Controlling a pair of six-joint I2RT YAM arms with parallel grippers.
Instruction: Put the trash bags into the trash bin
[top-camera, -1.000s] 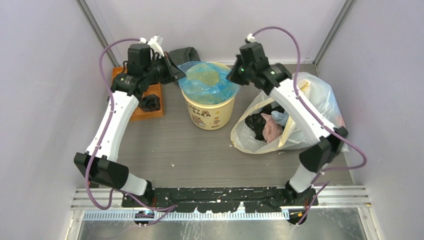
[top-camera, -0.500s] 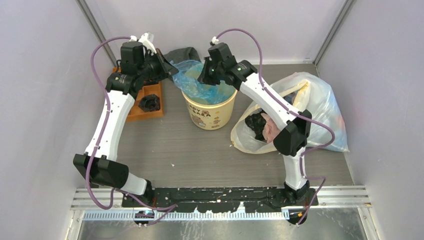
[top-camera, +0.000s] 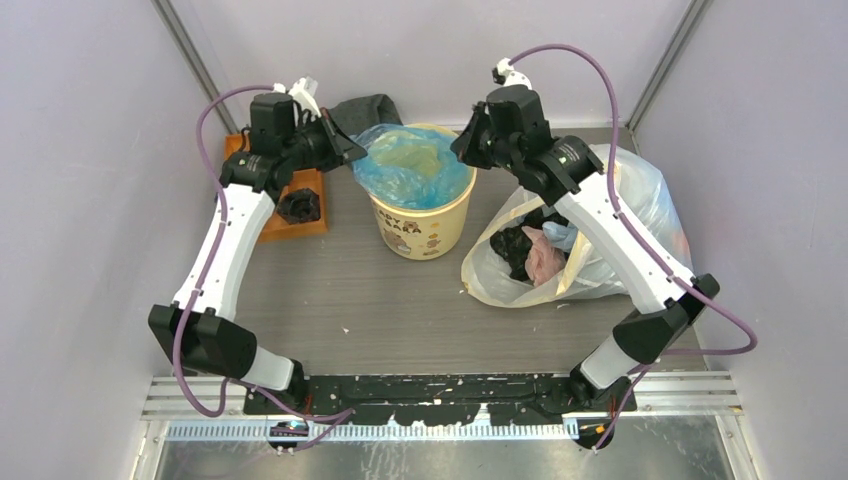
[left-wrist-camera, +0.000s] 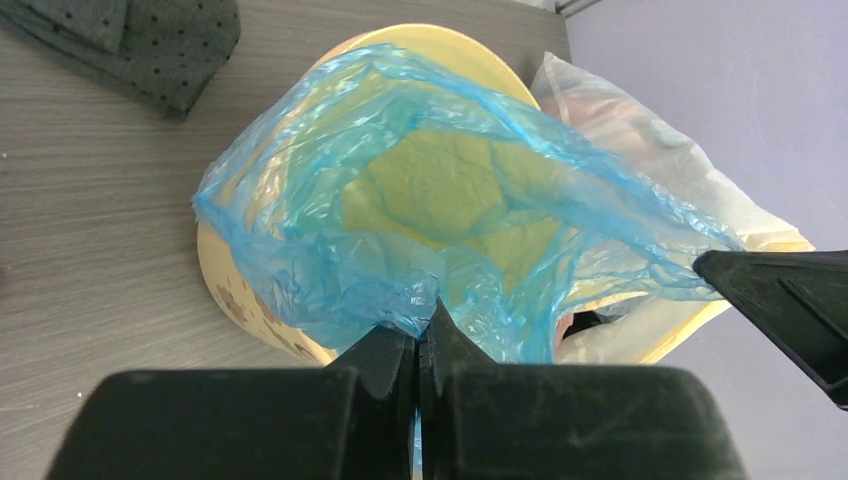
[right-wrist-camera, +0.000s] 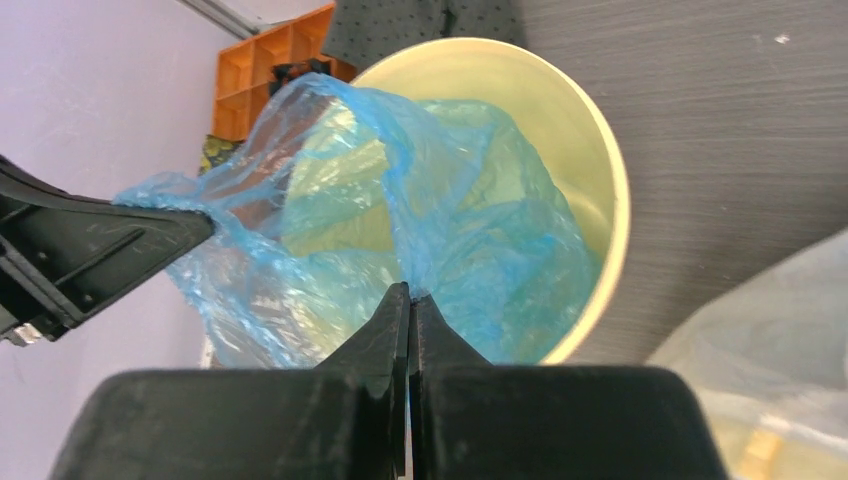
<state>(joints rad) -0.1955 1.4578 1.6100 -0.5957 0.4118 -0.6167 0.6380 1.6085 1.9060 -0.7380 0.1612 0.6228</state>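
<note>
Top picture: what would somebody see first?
A crinkly light-blue bag is spread over the mouth of the cream-yellow bucket in the middle of the table. The left gripper and the right gripper pinch it from opposite sides. A big whitish sack lies to the bucket's right.

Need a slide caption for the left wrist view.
Left end effector shut on the thin translucent light-blue plastic bag spread over the round cream-yellow plastic bucket.

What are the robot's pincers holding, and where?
The left pincer and right pincer each pinch the light-blue trash bag at opposite edges, over the cream-yellow bucket.
</note>
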